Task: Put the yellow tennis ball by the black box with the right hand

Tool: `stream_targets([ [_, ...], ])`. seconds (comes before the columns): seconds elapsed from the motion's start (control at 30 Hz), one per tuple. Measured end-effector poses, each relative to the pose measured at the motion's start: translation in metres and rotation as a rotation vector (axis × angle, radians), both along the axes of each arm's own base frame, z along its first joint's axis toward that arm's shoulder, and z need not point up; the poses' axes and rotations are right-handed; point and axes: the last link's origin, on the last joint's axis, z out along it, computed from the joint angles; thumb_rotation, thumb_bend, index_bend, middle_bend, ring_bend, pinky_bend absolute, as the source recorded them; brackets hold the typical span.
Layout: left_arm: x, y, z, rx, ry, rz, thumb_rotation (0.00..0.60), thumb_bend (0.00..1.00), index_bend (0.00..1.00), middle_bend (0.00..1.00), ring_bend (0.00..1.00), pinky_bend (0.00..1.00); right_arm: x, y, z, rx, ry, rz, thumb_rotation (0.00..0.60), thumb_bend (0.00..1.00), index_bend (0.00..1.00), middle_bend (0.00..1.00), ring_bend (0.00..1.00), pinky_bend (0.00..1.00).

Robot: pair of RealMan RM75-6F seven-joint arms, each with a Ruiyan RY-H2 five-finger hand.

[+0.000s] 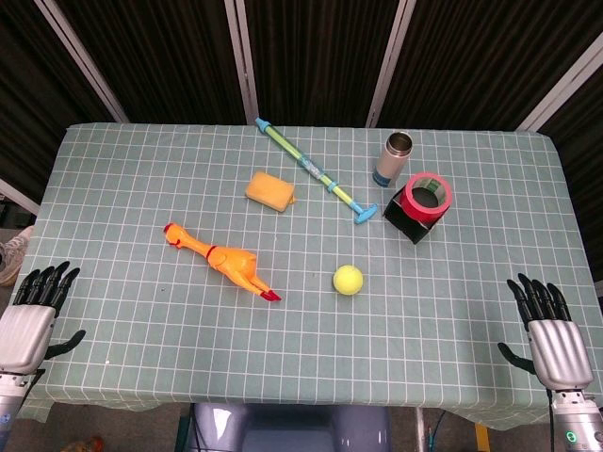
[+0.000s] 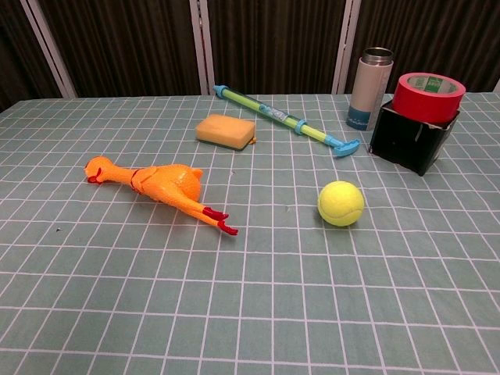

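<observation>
A yellow tennis ball (image 1: 348, 280) lies on the green checked worktop (image 1: 141, 188), well apart from the right robot hand (image 1: 548, 331), which rests empty with fingers spread at the near right edge. The black box (image 1: 412, 221), topped by red tape (image 1: 429, 195), stands beyond the ball. The left robot hand (image 1: 31, 315) is likewise spread and empty.

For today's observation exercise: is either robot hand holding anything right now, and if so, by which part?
Nothing is held. The left robot hand and right robot hand are both open at the table's near edge, away from the yellow tennis ball.

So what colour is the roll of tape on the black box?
Red, seen best in the chest view: roll of tape.
</observation>
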Motion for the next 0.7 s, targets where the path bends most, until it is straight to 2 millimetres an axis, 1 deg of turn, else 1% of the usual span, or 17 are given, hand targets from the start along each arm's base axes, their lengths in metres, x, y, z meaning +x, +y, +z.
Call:
stream_targets([
  [0.23, 0.001, 0.004, -0.001, 0.004, 0.005, 0.0, 0.6, 0.17, 0.0, 0.0, 0.0, 0.04, -0.002, 0.0, -0.002, 0.006, 0.015, -0.011, 0.6, 0.23, 0.0, 0.0, 0.0, 0.0],
  [0.4, 0.006, 0.003, -0.002, -0.004, 0.0, -0.018, 0.6, 0.17, 0.0, 0.0, 0.0, 0.04, -0.002, 0.001, -0.006, -0.003, 0.023, -0.002, 0.6, 0.23, 0.0, 0.0, 0.0, 0.0],
  [0.43, 0.007, 0.002, -0.003, -0.007, 0.001, -0.023, 0.6, 0.17, 0.0, 0.0, 0.0, 0.04, -0.001, 0.002, -0.007, 0.0, 0.023, 0.003, 0.6, 0.23, 0.0, 0.0, 0.0, 0.01],
  [0.47, 0.008, 0.001, -0.003, -0.014, 0.001, -0.029, 0.6, 0.17, 0.0, 0.0, 0.0, 0.04, 0.0, 0.003, -0.008, 0.005, 0.02, 0.01, 0.6, 0.23, 0.0, 0.0, 0.01, 0.07],
  [0.53, 0.01, 0.0, -0.004, -0.026, -0.002, -0.036, 0.6, 0.17, 0.0, 0.0, 0.0, 0.04, 0.003, 0.005, -0.011, 0.017, 0.005, 0.027, 0.6, 0.23, 0.0, 0.0, 0.08, 0.33],
  [0.57, 0.01, 0.0, -0.004, -0.031, -0.003, -0.041, 0.6, 0.17, 0.0, 0.0, 0.0, 0.04, 0.005, 0.006, -0.012, 0.022, -0.008, 0.035, 0.6, 0.23, 0.02, 0.01, 0.12, 0.42],
  [0.6, 0.011, -0.001, -0.005, -0.034, -0.004, -0.044, 0.6, 0.17, 0.0, 0.0, 0.0, 0.04, 0.007, 0.007, -0.014, 0.027, -0.026, 0.043, 0.6, 0.23, 0.06, 0.05, 0.18, 0.51],
  [0.7, 0.012, -0.001, -0.006, -0.043, -0.002, -0.052, 0.6, 0.17, 0.0, 0.0, 0.0, 0.04, 0.014, 0.009, -0.021, 0.049, -0.116, 0.069, 0.6, 0.26, 0.19, 0.16, 0.31, 0.62],
])
